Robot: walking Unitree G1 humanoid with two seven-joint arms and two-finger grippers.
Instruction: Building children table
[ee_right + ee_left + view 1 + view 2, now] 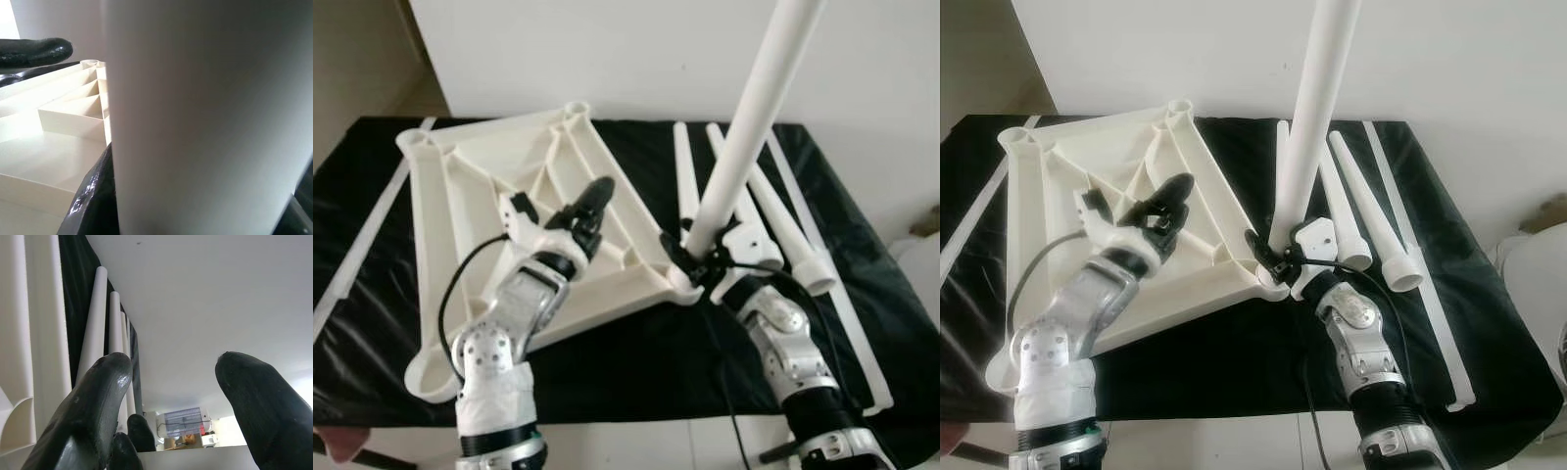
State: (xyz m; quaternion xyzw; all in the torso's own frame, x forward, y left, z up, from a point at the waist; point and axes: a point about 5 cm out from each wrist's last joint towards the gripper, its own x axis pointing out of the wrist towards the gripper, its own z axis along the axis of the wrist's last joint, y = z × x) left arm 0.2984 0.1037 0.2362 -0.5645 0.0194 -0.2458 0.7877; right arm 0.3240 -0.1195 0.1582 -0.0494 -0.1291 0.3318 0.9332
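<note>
The white table top [460, 206] lies upside down on a black cloth, its ribbed underside facing up. My right gripper [690, 257] is shut on a long white table leg [754, 108]. It holds the leg nearly upright, with the lower end at the socket in the top's near right corner. The leg [195, 122] is close up in the right wrist view, beside the top's ribs [58, 117]. My left gripper [594, 211] hovers open over the middle ribs of the top. Its fingers [98, 396] stand apart with nothing between them.
Three more white legs [749, 201] lie side by side on the cloth, right of the table top. A long white strip [832, 284] runs along the cloth's right side and another [362, 245] along its left. A white wall rises behind, and pale floor lies at the front.
</note>
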